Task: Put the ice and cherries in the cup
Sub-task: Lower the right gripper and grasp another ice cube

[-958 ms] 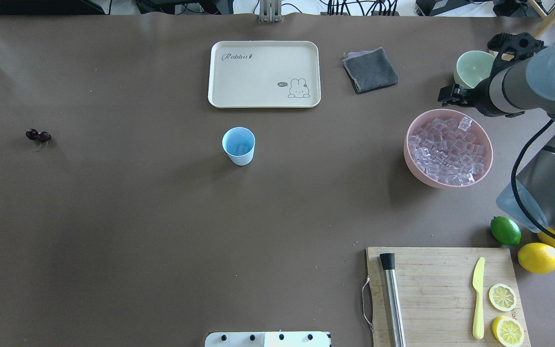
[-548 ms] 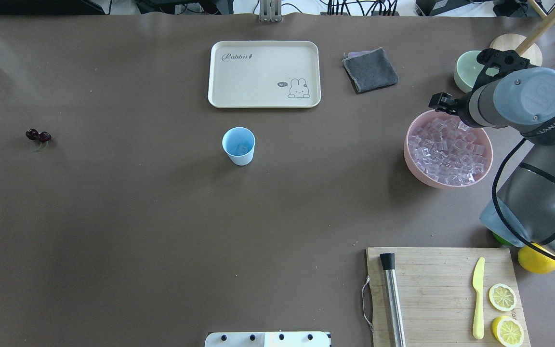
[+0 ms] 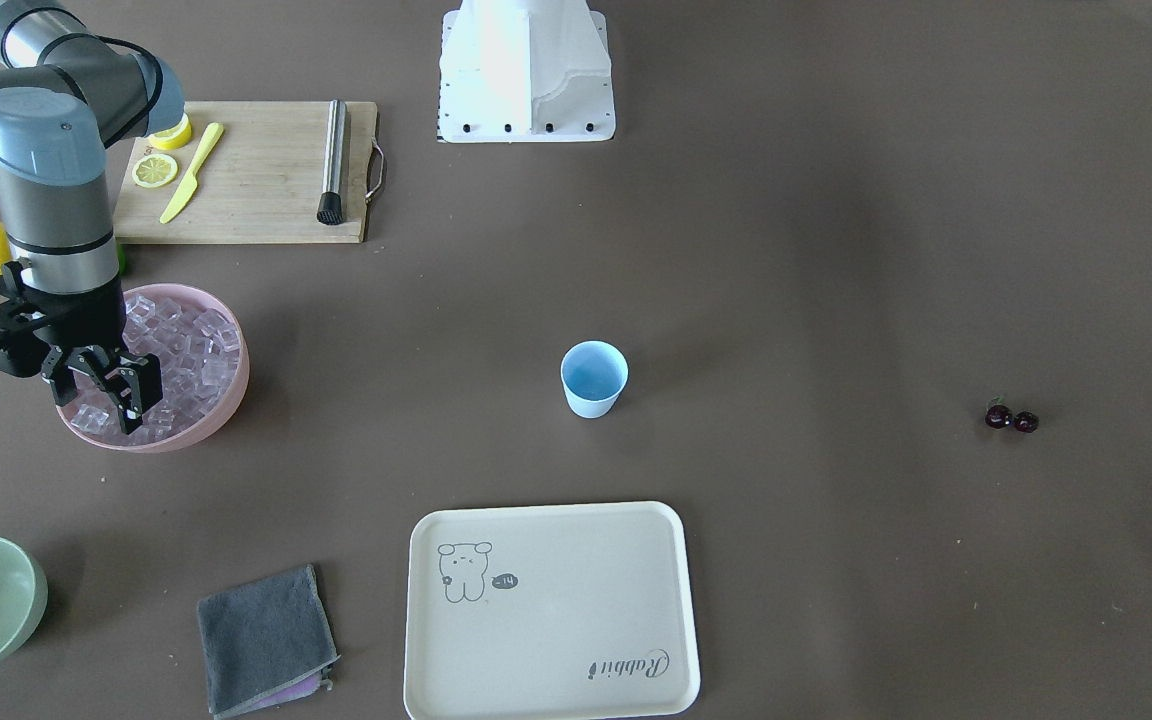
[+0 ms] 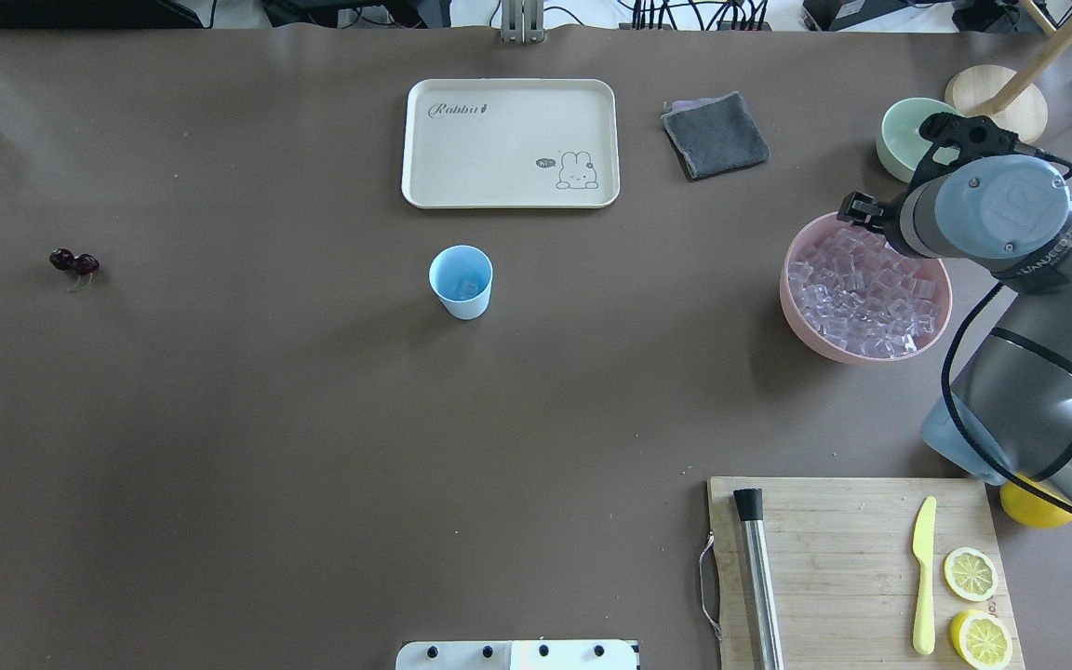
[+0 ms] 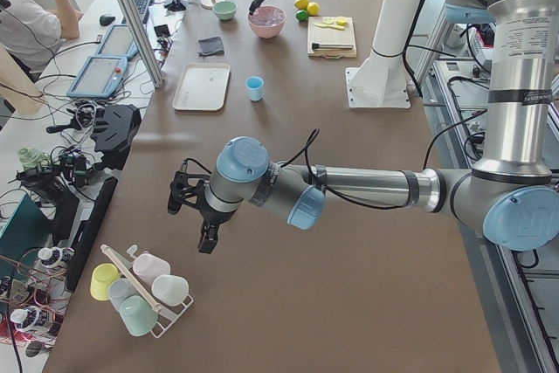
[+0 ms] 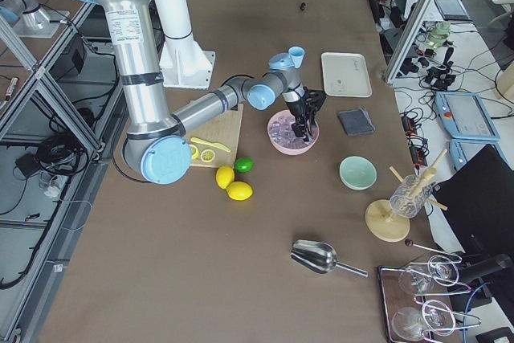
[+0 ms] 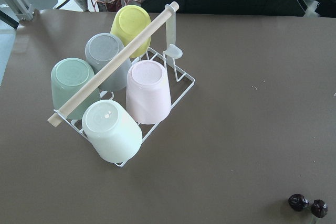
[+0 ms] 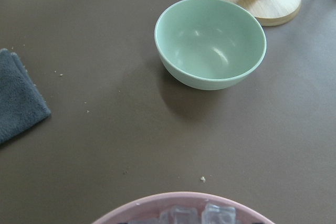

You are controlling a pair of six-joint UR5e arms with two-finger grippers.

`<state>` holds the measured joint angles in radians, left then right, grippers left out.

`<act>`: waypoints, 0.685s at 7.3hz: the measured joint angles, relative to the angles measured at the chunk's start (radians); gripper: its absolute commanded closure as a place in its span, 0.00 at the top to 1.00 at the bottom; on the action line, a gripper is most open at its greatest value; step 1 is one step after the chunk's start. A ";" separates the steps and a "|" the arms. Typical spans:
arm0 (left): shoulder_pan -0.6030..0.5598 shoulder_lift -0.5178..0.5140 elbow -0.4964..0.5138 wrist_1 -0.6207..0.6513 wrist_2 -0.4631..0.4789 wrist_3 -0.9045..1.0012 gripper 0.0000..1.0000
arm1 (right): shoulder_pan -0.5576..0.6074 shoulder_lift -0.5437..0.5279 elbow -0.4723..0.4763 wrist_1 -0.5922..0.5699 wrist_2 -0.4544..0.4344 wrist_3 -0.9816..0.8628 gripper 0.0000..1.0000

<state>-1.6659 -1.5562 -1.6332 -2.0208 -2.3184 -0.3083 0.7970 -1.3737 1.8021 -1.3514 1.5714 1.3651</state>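
The light blue cup (image 4: pixel 461 281) stands upright mid-table, with a faint glassy cube showing inside it. The dark cherries (image 4: pixel 73 262) lie far to its left and also appear at the bottom right of the left wrist view (image 7: pixel 308 205). Ice (image 4: pixel 866 293) fills the pink bowl (image 4: pixel 792 307). My right gripper (image 3: pixel 126 405) hangs open just over the ice at the bowl's far rim, holding nothing. My left gripper (image 5: pixel 205 233) shows only in the exterior left view, above bare table near a cup rack, and I cannot tell its state.
A pale green bowl (image 4: pixel 899 140) and a wooden stand (image 4: pixel 997 88) sit beyond the pink bowl. Also present are a cream tray (image 4: pixel 510 141), a grey cloth (image 4: pixel 715 135), and a cutting board (image 4: pixel 834 558) with knife, lemon halves and a metal muddler. The cup rack (image 7: pixel 121 98) is near the left arm.
My right arm has lowered at the pink bowl's far rim, bringing the gripper closer to the ice. Cup and cherries have not moved.
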 measured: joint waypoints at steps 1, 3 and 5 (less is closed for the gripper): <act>0.000 0.002 0.001 -0.003 0.000 0.000 0.98 | -0.003 0.000 -0.002 0.000 -0.001 0.001 0.78; 0.000 0.006 0.002 -0.007 0.000 0.000 0.98 | -0.006 -0.004 -0.004 0.000 -0.002 0.015 0.78; 0.000 0.009 0.001 -0.009 0.000 0.000 0.98 | -0.006 -0.017 -0.004 0.000 -0.002 0.025 0.78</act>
<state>-1.6659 -1.5471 -1.6323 -2.0293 -2.3183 -0.3083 0.7913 -1.3902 1.7986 -1.3519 1.5693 1.3896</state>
